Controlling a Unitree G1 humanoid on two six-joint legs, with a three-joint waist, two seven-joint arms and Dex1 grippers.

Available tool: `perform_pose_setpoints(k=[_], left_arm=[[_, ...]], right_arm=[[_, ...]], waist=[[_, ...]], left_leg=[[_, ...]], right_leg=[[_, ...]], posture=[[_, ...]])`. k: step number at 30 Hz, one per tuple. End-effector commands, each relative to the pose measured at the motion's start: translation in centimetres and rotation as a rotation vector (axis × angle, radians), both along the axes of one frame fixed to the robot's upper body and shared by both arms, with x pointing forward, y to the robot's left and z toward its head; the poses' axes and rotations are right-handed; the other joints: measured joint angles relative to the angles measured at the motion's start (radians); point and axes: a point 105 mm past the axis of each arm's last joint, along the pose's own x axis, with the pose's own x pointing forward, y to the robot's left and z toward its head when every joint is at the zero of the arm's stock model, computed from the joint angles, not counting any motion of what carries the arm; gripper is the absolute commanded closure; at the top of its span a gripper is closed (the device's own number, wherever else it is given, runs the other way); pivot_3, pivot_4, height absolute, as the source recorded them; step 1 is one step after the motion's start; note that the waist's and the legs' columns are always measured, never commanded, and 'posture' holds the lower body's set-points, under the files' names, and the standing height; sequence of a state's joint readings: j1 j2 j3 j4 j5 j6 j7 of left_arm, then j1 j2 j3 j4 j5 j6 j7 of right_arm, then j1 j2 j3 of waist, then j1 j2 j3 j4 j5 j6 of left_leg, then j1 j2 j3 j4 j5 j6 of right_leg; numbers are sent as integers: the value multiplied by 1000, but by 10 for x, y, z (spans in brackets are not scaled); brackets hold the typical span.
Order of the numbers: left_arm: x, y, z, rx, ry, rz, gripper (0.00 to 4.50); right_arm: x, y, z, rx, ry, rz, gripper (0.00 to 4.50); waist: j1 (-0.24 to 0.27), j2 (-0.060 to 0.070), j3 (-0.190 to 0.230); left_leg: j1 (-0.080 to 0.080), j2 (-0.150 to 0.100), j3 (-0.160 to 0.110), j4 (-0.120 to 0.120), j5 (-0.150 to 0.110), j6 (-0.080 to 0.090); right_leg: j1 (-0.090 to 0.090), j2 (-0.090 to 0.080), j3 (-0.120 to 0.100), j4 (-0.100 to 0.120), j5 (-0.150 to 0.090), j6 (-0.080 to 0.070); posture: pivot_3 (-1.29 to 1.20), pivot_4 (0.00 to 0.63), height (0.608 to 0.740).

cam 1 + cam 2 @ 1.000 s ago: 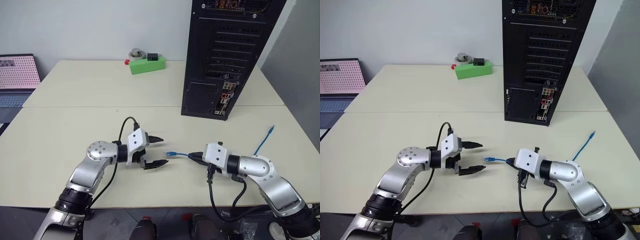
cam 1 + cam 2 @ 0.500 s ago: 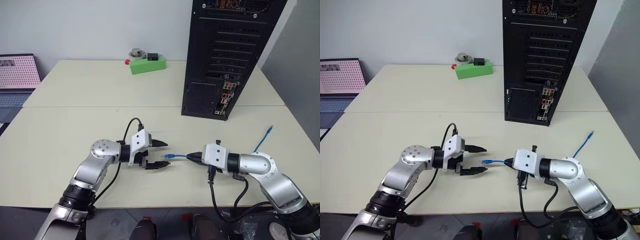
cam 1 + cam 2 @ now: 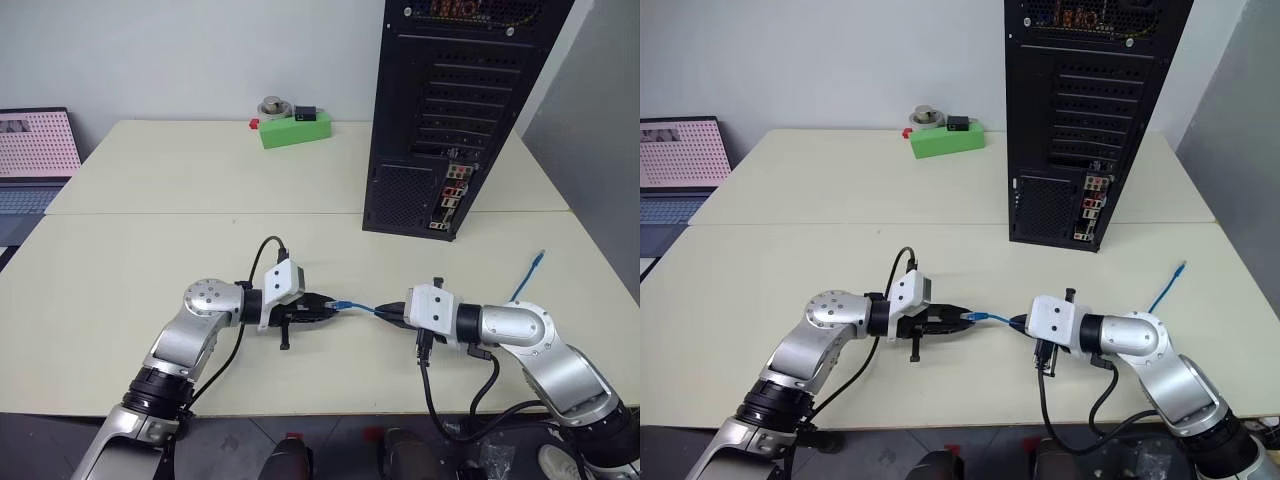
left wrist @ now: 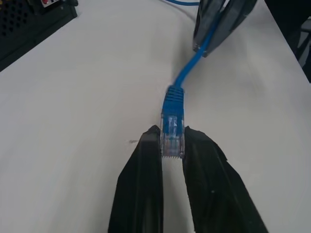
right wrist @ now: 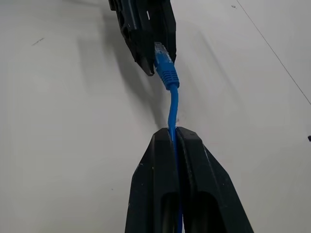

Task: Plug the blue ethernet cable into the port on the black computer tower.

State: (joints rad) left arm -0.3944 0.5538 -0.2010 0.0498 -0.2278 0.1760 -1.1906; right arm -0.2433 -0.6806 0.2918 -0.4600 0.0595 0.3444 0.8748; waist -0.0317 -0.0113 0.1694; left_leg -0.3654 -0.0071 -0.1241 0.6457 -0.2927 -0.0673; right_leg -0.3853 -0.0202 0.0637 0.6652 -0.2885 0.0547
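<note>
The blue ethernet cable hangs just above the table between my two grippers. Its clear-blue plug is pinched between the black fingertips of my left gripper, which is shut on it. My right gripper is shut on the cord a short way behind the plug. The cable's other end rises at the right of the table. The black computer tower stands upright at the back, its rear panel with coloured ports facing me, well beyond both grippers.
A green block with small items on it sits at the table's far side. A laptop stands at the far left. A seam joins the two tabletops under the tower.
My left gripper has closed from wide open onto the cable's plug. Both arms have stayed nearly in place.
</note>
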Motion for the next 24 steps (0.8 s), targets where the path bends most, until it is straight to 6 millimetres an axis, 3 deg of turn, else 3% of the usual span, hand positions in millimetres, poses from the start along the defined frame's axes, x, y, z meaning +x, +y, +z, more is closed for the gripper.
perform_pose_setpoints(k=[1, 5, 12, 16, 20, 24], left_arm=[[1, -1, 2, 16, -62, -17, 4193], [2, -2, 3, 8, -99, -24, 4193], [0, -7, 6, 9, -224, -68, 4193], [-3, -11, 11, -3, -349, -95, 4193], [-11, -17, 11, 17, -556, -167, 4194], [-16, -21, 17, -16, -750, -209, 4194]], right_arm=[[-4, 2, 14, -10, -61, 43, 4500], [-2, 0, 12, -27, -66, 40, 4500], [-3, -19, 20, -6, 17, 24, 2892], [-11, -27, 28, 90, 156, -5, 2043], [-14, -22, 34, 261, 293, -52, 1233], [-12, -6, 32, 408, 407, -94, 1057]], waist=[[0, 0, 0], [0, 0, 0], [1, 0, 0], [3, 0, 0], [1, 0, 0], [1, 0, 0]], left_leg=[[0, 0, 0, 0, 0, 0], [0, 0, 0, 0, 0, 0], [0, 0, 0, 0, 0, 0], [0, 0, 0, 0, 0, 0], [0, 0, 0, 0, 0, 0], [0, 0, 0, 0, 0, 0]], right_leg=[[0, 0, 0, 0, 0, 0], [0, 0, 0, 0, 0, 0], [0, 0, 0, 0, 0, 0], [0, -1, 0, 0, 0, 0], [0, -1, 0, 0, 0, 0], [0, -1, 0, 0, 0, 0]], posture=[[0, 150, 740], [0, 150, 740], [0, 150, 740], [0, 150, 740], [0, 150, 740], [0, 150, 740]])
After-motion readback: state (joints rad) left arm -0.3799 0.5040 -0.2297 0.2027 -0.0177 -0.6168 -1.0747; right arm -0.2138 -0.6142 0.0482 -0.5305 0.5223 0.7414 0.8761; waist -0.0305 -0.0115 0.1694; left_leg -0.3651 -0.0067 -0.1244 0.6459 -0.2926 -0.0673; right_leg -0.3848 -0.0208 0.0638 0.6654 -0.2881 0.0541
